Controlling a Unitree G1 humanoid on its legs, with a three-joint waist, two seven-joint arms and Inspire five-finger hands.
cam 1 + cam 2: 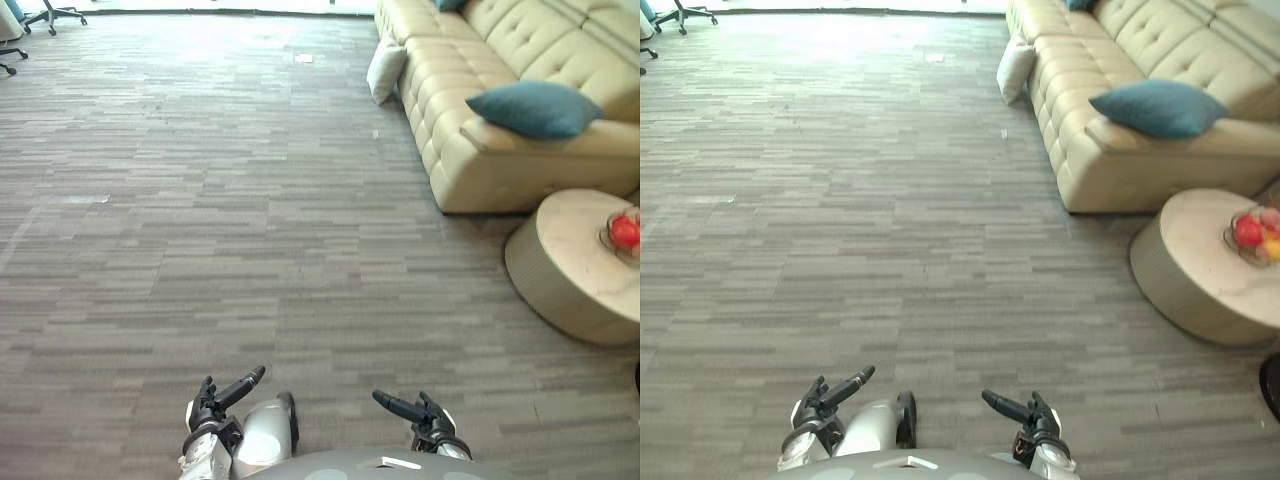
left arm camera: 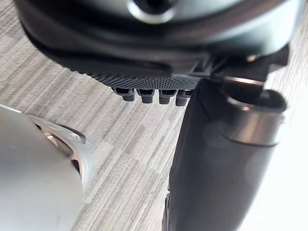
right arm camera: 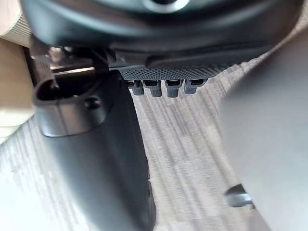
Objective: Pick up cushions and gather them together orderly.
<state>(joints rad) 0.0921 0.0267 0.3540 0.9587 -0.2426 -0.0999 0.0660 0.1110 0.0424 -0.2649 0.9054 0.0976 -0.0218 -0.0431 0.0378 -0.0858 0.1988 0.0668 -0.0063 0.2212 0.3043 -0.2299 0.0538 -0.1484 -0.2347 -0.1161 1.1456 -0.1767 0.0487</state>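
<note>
Cut off at top edge: 2nd teal cushion (image 1: 450, 4). Fully seen: teal cushion (image 1: 533, 108) on beige sofa (image 1: 470, 160); white cushion (image 1: 385, 70) on carpet (image 1: 200, 200), leaning on sofa front. L hand (image 1: 207, 408) & R hand (image 1: 428, 420) low, fingers loosely straight, holding nothing.

Smooth leathery sofa (image 1: 500, 175), matt cloth cushion (image 1: 533, 108), coarse carpet (image 1: 200, 220).

Far teal cushion (image 1: 450, 4) mostly beyond the top edge, fruit bowl (image 1: 624, 233) partly beyond the right
</note>
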